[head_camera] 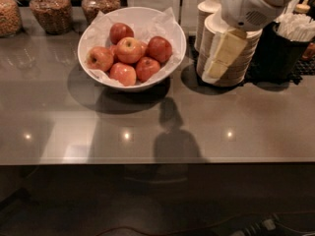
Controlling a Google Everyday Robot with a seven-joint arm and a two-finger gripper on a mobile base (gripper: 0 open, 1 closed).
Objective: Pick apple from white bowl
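The white bowl [143,85], wide and lined with crinkled white paper, stands at the back left of the grey counter and holds several red apples. The apple [129,49] with the pale yellow-orange blush around its stem dimple lies on top in the middle of the pile. My gripper [218,59], cream coloured under a white wrist housing, hangs above the counter to the right of the bowl and in front of the stacked small bowls. It is apart from the bowl and the apples and holds nothing that I can see.
Two stacks of small cream bowls [240,69] stand right of the white bowl, partly behind the gripper. A black holder of white sticks [293,31] is at the far right. Jars [49,10] line the back left. The counter's front edge [147,162] runs across the lower middle.
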